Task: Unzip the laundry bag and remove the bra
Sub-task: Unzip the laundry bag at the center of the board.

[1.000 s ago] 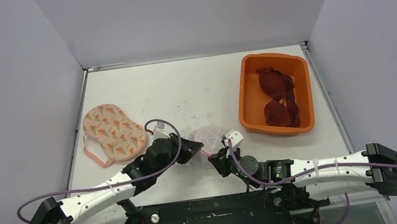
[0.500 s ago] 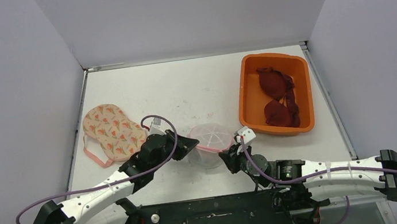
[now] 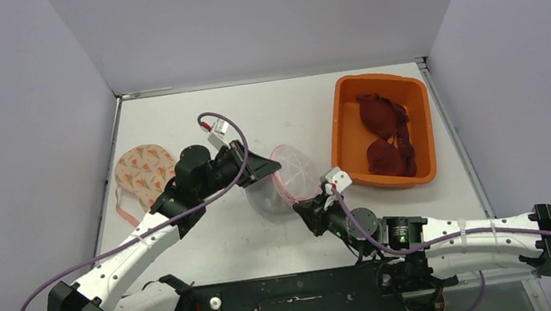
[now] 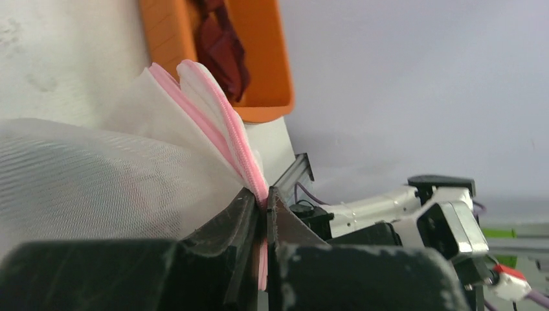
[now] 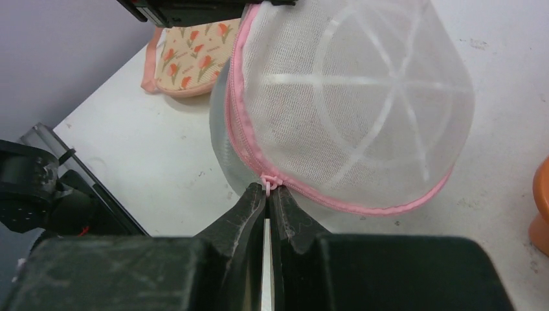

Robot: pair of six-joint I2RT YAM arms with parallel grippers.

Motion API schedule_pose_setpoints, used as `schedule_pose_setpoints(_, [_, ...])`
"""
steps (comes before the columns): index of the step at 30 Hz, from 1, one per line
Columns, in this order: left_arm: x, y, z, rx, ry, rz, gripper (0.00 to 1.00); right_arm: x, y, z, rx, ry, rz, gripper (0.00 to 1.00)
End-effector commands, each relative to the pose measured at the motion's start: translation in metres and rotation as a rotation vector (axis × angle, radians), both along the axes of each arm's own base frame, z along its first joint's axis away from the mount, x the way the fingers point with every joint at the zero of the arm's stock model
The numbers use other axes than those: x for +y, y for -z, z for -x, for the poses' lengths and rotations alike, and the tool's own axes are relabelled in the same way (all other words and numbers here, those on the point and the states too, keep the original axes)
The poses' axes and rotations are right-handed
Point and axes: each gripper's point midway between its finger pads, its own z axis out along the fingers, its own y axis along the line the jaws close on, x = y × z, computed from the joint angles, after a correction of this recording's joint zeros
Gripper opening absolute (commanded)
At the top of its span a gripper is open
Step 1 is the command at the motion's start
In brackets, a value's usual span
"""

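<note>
Laundry bag (image 3: 285, 180) is hanging over mid counter (image 3: 196, 126) in top view, btwn left claw (image 3: 268, 169) and right claw (image 3: 303, 211), w/ floral bra (image 3: 141, 169) lying far left and dark red bras (image 3: 384, 137) sitting in orange bin (image 3: 342, 126) at right. Left wrist: left claw (image 4: 262, 206) is pinching the bag's pink zipper edge (image 4: 217, 123), jaws pressed together on it. Right wrist: right claw (image 5: 267, 194) is pinching the zipper pull (image 5: 270, 183), jaws squeezing tight.

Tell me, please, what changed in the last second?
The left gripper, shut on the pink zipper of the laundry bag, swung toward the far side of the table and drew the bag up. The right gripper kept its pinch on the zipper near where it was. The orange bin, the dark red garments in it and the floral garment stayed put.
</note>
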Motion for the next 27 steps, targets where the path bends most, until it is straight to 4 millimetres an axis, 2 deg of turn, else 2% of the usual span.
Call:
schedule_pose_setpoints(1, [-0.017,-0.009,0.023,-0.084,0.215,0.034,0.00,0.012,-0.020,0.000,-0.014,-0.002,-0.066,0.05])
schedule_pose_setpoints(5, [-0.014,0.034,0.031,-0.006,0.224,0.064,0.00,0.018,0.009,0.006,0.041,-0.012,-0.056,0.05])
schedule_pose_setpoints(9, [-0.006,0.064,0.032,0.045,0.189,0.014,0.00,0.023,0.027,0.010,0.078,-0.005,-0.080,0.05])
schedule_pose_setpoints(15, [0.008,0.068,0.032,0.017,0.131,-0.052,0.00,0.032,0.043,0.015,0.103,-0.003,-0.084,0.05])
schedule_pose_setpoints(16, [0.012,0.068,0.030,0.012,0.107,-0.069,0.04,0.033,0.044,0.015,0.104,-0.005,-0.082,0.05])
schedule_pose_setpoints(19, [0.023,0.069,0.032,0.019,0.060,-0.104,0.42,0.036,0.043,0.015,0.098,-0.006,-0.071,0.05])
schedule_pose_setpoints(21, [0.032,0.071,0.035,0.047,0.021,-0.124,0.59,0.037,0.042,0.015,0.097,-0.006,-0.072,0.05])
schedule_pose_setpoints(24, [0.046,0.079,0.048,0.120,-0.036,-0.152,0.72,0.037,0.042,0.015,0.097,-0.007,-0.071,0.05])
schedule_pose_setpoints(27, [0.056,0.083,0.066,0.150,-0.102,-0.178,0.78,0.039,0.042,0.015,0.095,-0.009,-0.066,0.05])
